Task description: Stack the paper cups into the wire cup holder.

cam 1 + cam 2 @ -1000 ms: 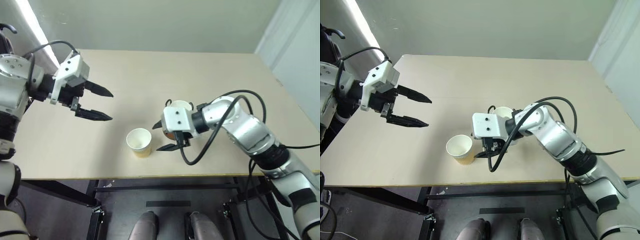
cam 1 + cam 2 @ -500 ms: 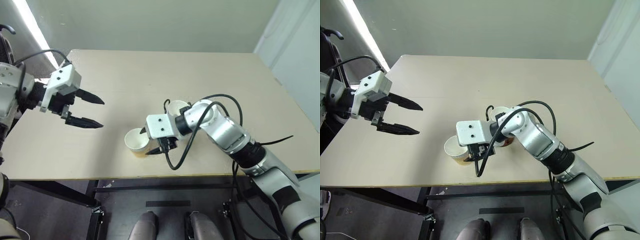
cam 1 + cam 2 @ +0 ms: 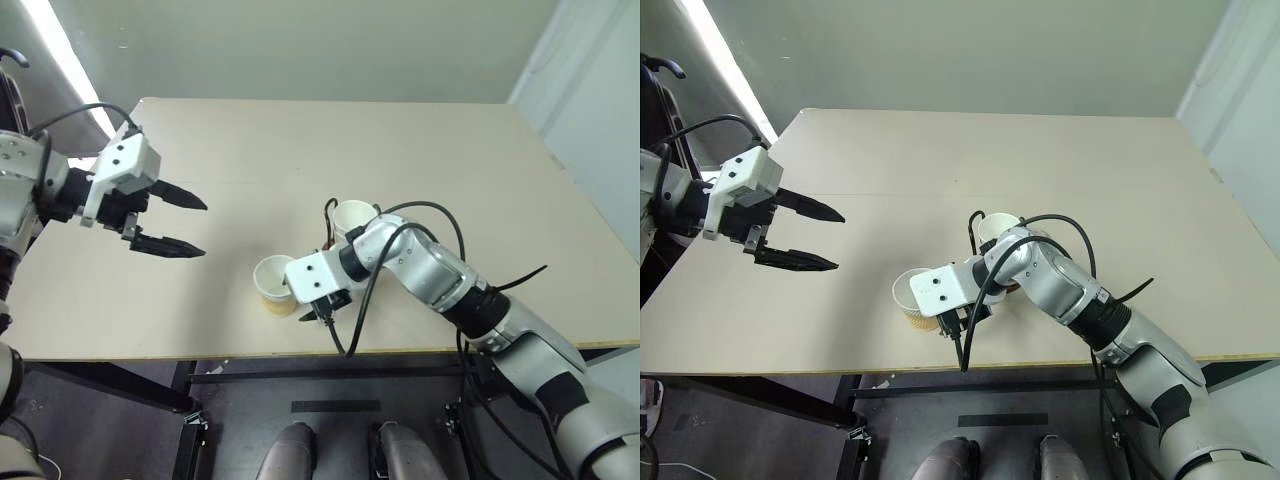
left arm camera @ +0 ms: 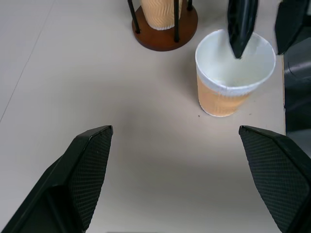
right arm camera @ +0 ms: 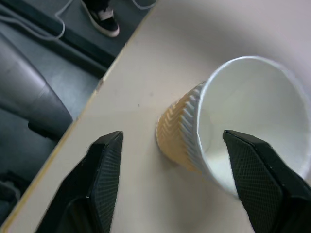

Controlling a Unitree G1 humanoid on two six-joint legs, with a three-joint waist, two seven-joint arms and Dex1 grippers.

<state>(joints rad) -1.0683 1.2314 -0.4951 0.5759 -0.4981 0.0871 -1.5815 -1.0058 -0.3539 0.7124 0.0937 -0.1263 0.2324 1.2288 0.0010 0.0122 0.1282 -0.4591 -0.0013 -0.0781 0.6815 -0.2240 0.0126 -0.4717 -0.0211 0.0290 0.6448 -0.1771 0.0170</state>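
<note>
Right gripper [image 3: 303, 301] has dropped to straddle the loose cup [image 3: 272, 285]'s wall

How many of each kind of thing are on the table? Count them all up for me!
Paper cups: 2, one loose paper cup standing on the table, one cup in the holder
Wire cup holder: 1
Total: 3 things
</note>
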